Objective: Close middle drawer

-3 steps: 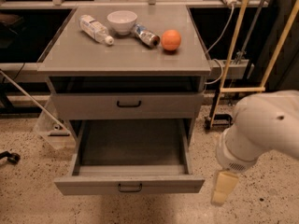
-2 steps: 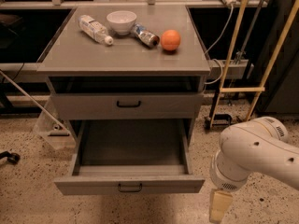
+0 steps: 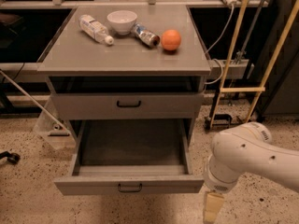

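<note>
Lower centre of frame: middle drawer (image 3: 131,146) pulled far out of the grey cabinet (image 3: 195,127), front and black handle toward the camera. Top drawer (image 3: 93,106) above it shut. Lower right: gripper (image 3: 212,209) hangs from the white arm (image 3: 252,153), just beside the drawer's right front corner; spread or closed, cannot tell. Table (image 3: 126,55) carries bottle (image 3: 96,29), bowl (image 3: 122,21), can (image 3: 145,35), orange (image 3: 171,39).

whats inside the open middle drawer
The middle drawer shows only bare grey floor and walls; nothing lies in it. Its back strip sits in shadow under the drawer above, so that part is unclear. The gripper hangs low, right of the drawer's front corner.
</note>
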You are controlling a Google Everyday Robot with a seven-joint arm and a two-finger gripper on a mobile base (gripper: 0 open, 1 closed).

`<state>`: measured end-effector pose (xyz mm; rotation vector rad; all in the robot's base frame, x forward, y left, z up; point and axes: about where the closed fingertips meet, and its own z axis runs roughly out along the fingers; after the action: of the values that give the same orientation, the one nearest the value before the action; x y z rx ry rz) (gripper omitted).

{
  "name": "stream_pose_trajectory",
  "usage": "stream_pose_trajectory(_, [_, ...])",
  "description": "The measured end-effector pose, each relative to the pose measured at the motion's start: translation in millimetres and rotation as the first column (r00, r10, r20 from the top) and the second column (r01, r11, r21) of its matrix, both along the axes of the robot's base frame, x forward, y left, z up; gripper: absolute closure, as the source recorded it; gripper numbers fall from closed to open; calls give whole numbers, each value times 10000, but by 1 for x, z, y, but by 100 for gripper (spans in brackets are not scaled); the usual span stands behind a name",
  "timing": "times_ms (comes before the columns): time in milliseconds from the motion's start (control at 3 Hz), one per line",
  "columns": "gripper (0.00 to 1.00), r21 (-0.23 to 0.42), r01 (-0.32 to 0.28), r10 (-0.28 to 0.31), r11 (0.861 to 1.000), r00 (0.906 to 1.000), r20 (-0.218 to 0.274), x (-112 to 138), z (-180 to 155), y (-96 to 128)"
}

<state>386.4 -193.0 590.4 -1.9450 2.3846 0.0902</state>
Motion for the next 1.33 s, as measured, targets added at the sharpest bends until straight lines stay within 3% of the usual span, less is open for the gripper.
stream_pose_trajectory(333, [0,386,-302,327,9988,9972,-677,4,-68,11])
stream_pose_trajectory(667, [0,790,-519,626,9955,9883,-1392,4,-131,23])
stream_pose_trajectory(1000, [0,1022,-856,1051,9911,9734,-2035,-1,-176,31])
stream_pose_trajectory(1333, [0,1358,-1188,1456,9836,9671,-2085,7,-200,48])
